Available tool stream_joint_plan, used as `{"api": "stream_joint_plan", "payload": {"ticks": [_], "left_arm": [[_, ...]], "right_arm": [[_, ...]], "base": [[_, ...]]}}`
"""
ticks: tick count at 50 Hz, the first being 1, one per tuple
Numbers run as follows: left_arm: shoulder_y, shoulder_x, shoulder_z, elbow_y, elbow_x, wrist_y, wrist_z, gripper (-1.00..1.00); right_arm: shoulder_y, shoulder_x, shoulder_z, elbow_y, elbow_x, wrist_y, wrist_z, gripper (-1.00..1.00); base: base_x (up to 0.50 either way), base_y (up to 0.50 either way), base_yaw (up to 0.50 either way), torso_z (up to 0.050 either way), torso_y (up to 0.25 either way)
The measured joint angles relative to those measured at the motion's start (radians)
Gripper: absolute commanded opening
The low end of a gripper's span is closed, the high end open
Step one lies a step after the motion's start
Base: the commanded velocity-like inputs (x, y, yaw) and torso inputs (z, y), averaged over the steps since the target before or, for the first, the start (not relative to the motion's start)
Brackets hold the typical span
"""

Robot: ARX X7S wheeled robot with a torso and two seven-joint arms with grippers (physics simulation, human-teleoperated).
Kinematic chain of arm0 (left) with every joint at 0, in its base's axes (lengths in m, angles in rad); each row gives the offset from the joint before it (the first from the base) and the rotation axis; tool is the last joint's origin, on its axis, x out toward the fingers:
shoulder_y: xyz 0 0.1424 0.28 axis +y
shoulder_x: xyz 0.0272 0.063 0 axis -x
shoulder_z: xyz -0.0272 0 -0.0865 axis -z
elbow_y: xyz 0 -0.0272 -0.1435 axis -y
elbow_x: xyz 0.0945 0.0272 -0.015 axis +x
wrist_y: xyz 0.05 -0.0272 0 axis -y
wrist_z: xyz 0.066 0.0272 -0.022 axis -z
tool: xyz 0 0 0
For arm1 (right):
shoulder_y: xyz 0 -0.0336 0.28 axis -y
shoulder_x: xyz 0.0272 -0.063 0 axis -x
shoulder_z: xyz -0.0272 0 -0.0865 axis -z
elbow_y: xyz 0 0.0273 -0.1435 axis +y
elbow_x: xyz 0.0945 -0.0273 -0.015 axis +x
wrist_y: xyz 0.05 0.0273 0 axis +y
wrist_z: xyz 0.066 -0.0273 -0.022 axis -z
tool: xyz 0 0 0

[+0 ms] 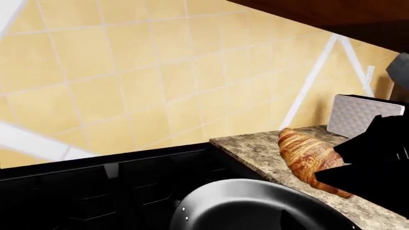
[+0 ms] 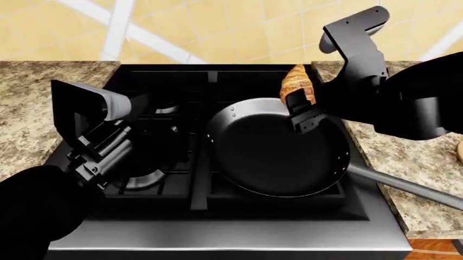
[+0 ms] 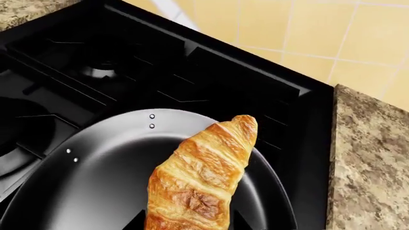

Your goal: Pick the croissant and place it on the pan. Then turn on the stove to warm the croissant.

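Note:
My right gripper (image 2: 302,111) is shut on the golden-brown croissant (image 2: 296,85) and holds it in the air over the far right rim of the black pan (image 2: 268,157). In the right wrist view the croissant (image 3: 198,179) hangs above the pan (image 3: 96,182). The left wrist view shows the croissant (image 1: 308,155) held by the dark right gripper, above the pan (image 1: 243,206). The pan sits on the right burners of the black stove (image 2: 166,108), its handle (image 2: 405,187) pointing front right. My left gripper (image 2: 101,157) hovers over the stove's left burners; its jaws are not clear.
Speckled granite counter flanks the stove on the left (image 2: 29,108) and right (image 2: 405,157). Yellow tiled wall (image 2: 217,27) stands behind. A white quilted box (image 1: 361,115) stands on the right counter by the wall. A tan round edge (image 2: 458,149) shows at the far right.

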Motion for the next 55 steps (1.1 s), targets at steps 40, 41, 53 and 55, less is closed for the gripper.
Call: {"api": "stream_joint_plan", "payload": {"ticks": [40, 41, 53, 55], "left_arm": [[-0.041, 0.002, 0.024, -0.019, -0.002, 0.017, 0.005, 1.0], [-0.042, 0.003, 0.025, -0.02, -0.001, 0.018, 0.006, 1.0], [-0.043, 0.002, 0.033, -0.029, 0.0, 0.024, 0.011, 1.0], [-0.043, 0.001, 0.032, -0.029, -0.002, 0.024, 0.01, 1.0]], "right_arm": [[0.136, -0.133, -0.173, 0.345, -0.095, 0.146, -0.341, -1.0], [0.136, -0.135, -0.178, 0.35, -0.099, 0.146, -0.35, -1.0], [0.132, -0.164, -0.236, 0.397, -0.156, 0.121, -0.443, -1.0], [0.13, -0.167, -0.243, 0.402, -0.163, 0.117, -0.453, -1.0]], "base": [[0.0, 0.0, 0.0, 0.0, 0.0], [0.0, 0.0, 0.0, 0.0, 0.0], [0.0, 0.0, 0.0, 0.0, 0.0], [0.0, 0.0, 0.0, 0.0, 0.0]]}}
